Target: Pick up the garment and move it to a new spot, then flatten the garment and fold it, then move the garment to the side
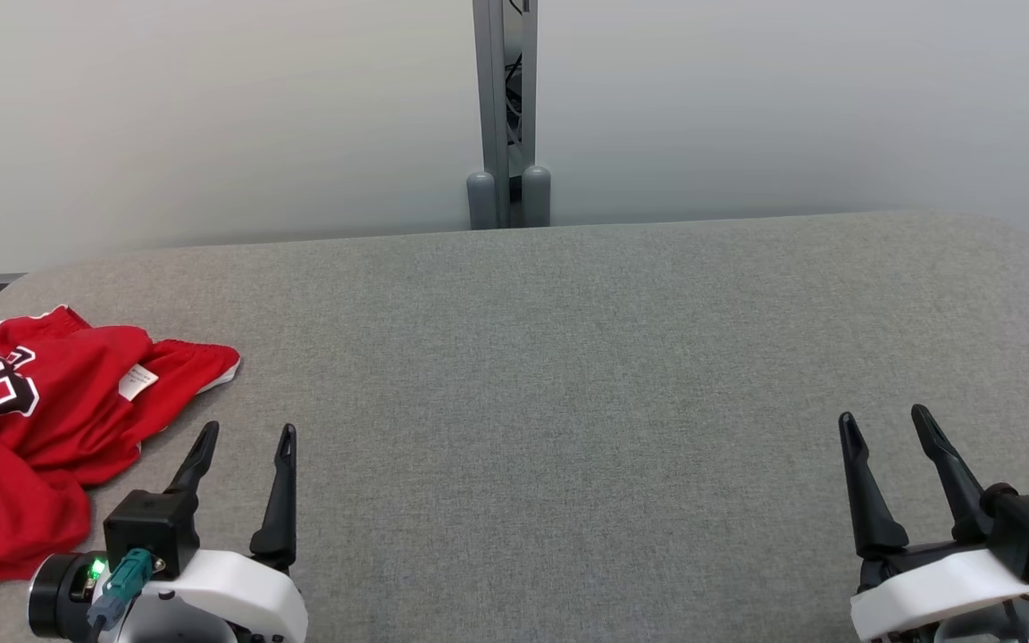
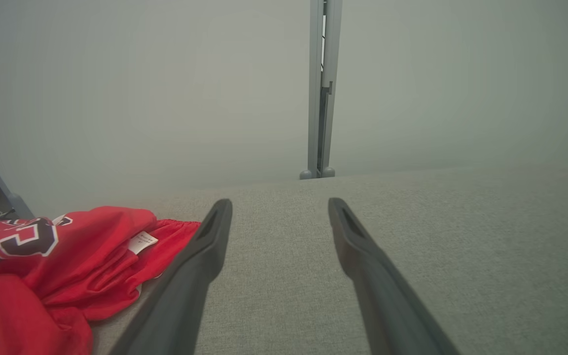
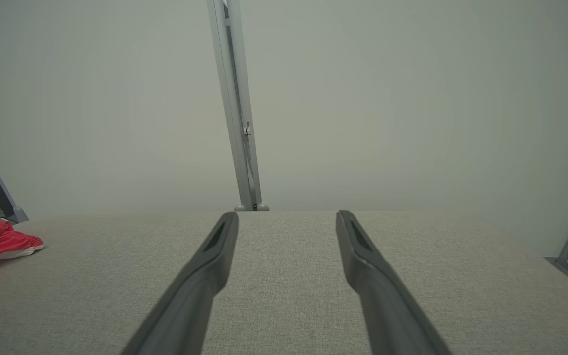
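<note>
garment (image 1: 32,429): red jersey, black numerals edged in white, white trim at the hems. condition: crumpled, unfolded, bunched in a loose heap, white label (image 1: 138,381) exposed on top. location: 9 o'clock in the head view, on the grey cloth surface (image 1: 568,402), partly cut by the frame edge.

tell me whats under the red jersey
The red jersey lies crumpled on the grey cloth tabletop, which shows along its visible edges. Whatever might sit beneath its folds is covered, and its left part runs out of the head view.
</note>
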Controlling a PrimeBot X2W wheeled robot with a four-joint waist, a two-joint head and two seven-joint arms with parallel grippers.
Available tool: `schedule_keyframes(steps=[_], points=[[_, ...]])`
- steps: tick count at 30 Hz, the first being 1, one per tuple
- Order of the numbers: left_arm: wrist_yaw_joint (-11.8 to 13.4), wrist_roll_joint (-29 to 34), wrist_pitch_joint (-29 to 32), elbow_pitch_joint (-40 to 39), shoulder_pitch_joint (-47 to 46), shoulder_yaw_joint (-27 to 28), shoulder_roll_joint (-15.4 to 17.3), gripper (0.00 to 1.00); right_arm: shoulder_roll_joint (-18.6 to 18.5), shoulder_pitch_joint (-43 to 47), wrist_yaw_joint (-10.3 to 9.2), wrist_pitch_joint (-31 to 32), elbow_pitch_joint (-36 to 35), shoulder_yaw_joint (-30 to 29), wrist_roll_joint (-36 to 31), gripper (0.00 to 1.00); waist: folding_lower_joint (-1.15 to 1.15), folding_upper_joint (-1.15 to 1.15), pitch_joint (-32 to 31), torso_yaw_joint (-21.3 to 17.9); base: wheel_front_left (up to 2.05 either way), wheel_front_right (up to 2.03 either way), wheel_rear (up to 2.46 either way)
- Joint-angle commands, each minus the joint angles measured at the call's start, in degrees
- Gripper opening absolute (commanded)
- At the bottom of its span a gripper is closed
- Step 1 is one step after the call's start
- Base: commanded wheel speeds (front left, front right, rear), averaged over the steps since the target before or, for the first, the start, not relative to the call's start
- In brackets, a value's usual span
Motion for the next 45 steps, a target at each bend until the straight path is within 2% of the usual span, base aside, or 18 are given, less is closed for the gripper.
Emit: schedule_keyframes(steps=[1, 25, 31, 37, 44, 45], points=[[0.14, 0.83, 0.26, -0.48, 0.77, 0.30, 0.11, 1.00, -0.02, 0.66, 0.12, -0.50, -0.21, 0.01, -1.07, 1.00, 0.00, 0.00, -0.07, -0.02, 0.00, 0.00, 0.00], [-0.02, -0.43, 0.34, 0.09, -0.21, -0.77, 0.30, 1.00, 0.03, 0.78, 0.12, -0.23, 1.48, -1.53, 0.14, 1.00, 0.00, 0.00, -0.12, -0.17, 0.00, 0.00, 0.00], [0.12, -0.86, 0.12, 0.22, -0.89, -0.93, 0.42, 1.00, 0.03, 0.87, 0.12, -0.08, 1.32, -2.19, 0.21, 1.00, 0.00, 0.00, -0.07, 0.78, 0.00, 0.00, 0.00], [0.19, -1.65, -0.73, 0.28, -2.60, -1.68, -0.31, 1.00, 0.03, 0.48, 0.12, 0.15, 0.89, -1.61, 0.06, 1.00, 0.00, 0.00, 0.14, 5.62, 0.00, 0.00, 0.00], [1.14, -2.11, -1.83, 1.40, -4.63, -2.06, -0.78, 1.00, -0.01, -0.80, 0.12, -0.08, 1.20, 1.04, 0.73, 1.00, 0.00, 0.00, 0.22, 15.30, 0.00, 0.00, 0.00], [1.24, -2.34, -2.00, 1.70, -5.06, -2.02, -0.75, 1.00, 0.04, -1.10, 0.12, -0.30, 1.29, 1.48, 0.69, 1.00, 0.00, 0.00, 0.16, 18.24, 0.00, 0.00, 0.00]])
